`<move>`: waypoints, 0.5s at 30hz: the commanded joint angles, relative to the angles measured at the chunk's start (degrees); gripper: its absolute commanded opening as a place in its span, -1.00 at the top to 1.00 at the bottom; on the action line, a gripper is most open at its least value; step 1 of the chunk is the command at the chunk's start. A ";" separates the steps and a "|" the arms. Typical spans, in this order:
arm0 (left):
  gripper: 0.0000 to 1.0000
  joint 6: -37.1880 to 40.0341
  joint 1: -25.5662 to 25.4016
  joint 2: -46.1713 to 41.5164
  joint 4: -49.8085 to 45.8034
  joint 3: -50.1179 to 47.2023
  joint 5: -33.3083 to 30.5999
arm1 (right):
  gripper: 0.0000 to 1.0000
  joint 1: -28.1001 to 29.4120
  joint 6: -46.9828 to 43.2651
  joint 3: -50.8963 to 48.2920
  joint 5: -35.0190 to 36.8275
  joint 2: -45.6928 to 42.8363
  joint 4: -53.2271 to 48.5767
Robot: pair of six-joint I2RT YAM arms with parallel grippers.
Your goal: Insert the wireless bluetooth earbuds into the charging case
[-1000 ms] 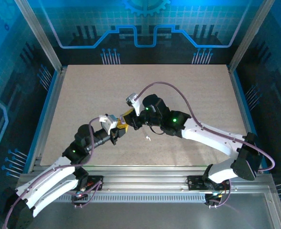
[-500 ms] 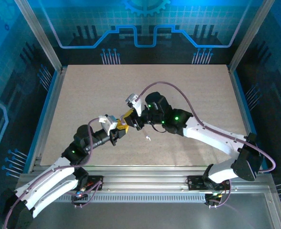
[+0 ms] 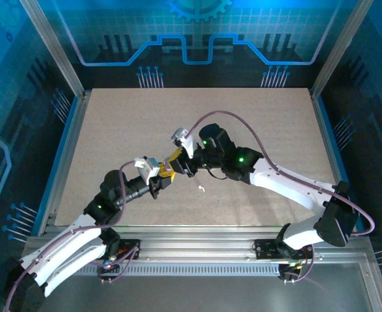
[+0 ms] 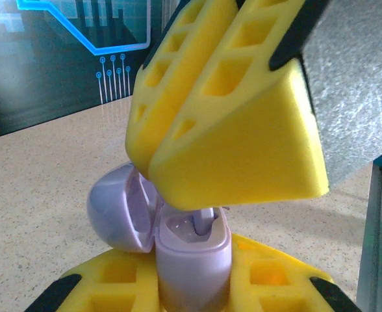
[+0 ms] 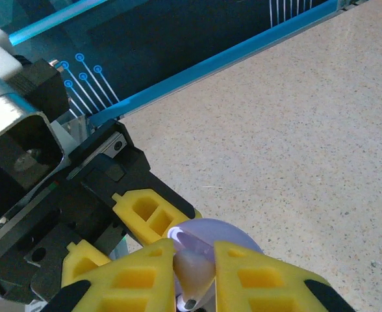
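Observation:
My left gripper (image 4: 192, 289) is shut on a lavender charging case (image 4: 192, 263), held upright with its lid (image 4: 116, 208) swung open to the left. A pale lavender earbud (image 5: 192, 268) sits between the yellow fingertips of my right gripper (image 5: 194, 276), which is shut on it right above the case. The earbud's stem (image 4: 206, 220) reaches down into the case's well. In the top view both grippers (image 3: 165, 174) (image 3: 179, 162) meet at the table's middle. A tiny white earbud (image 3: 201, 189) lies on the table just right of them.
The tan tabletop (image 3: 113, 130) stretches bare around the arms. Aluminium frame rails (image 3: 66, 149) line its left and right sides, and a blue patterned wall (image 3: 197, 39) stands at the back. A purple cable (image 3: 230, 120) loops over the right arm.
The right arm's wrist has turned slightly over the case. The left arm has held still with the case.

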 commanded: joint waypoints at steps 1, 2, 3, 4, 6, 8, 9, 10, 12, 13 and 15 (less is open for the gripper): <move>0.87 0.77 -0.09 -0.98 4.97 0.23 3.69 | 0.64 -1.01 -2.91 -0.05 -3.07 -0.70 -2.85; 0.87 0.77 -0.07 -1.02 5.06 0.23 3.93 | 0.64 -1.26 -3.43 0.12 -3.71 -0.55 -3.19; 0.88 0.77 -0.08 -1.02 5.19 0.27 4.05 | 0.64 -1.47 -3.89 0.34 -4.25 -0.48 -3.56; 0.88 0.85 -0.06 -1.02 5.17 0.36 4.07 | 0.64 -1.47 -4.28 0.56 -4.54 -0.35 -3.83; 0.88 0.99 -0.09 -1.10 5.19 0.42 4.31 | 0.64 -1.84 -5.37 0.94 -5.52 0.00 -4.50; 0.87 1.09 -0.09 -1.02 5.24 0.46 4.50 | 0.64 -2.23 -6.28 1.14 -6.18 0.26 -4.99; 0.87 1.12 -0.09 -1.02 5.23 0.50 4.64 | 0.63 -2.63 -6.86 1.14 -6.87 0.44 -5.05; 0.87 1.20 -0.09 -1.02 5.23 0.60 4.76 | 0.63 -2.87 -7.22 1.14 -7.44 0.60 -5.09; 0.87 1.19 -0.09 -1.02 5.23 0.56 4.95 | 0.62 -3.36 -8.61 1.23 -8.76 1.00 -5.11; 0.87 1.29 -0.10 -1.02 5.36 0.63 4.98 | 0.62 -3.59 -9.25 1.44 -9.40 1.21 -5.38; 0.87 1.29 -0.10 -1.10 5.27 0.65 5.21 | 0.60 -3.95 -10.70 2.01 -10.83 1.66 -6.17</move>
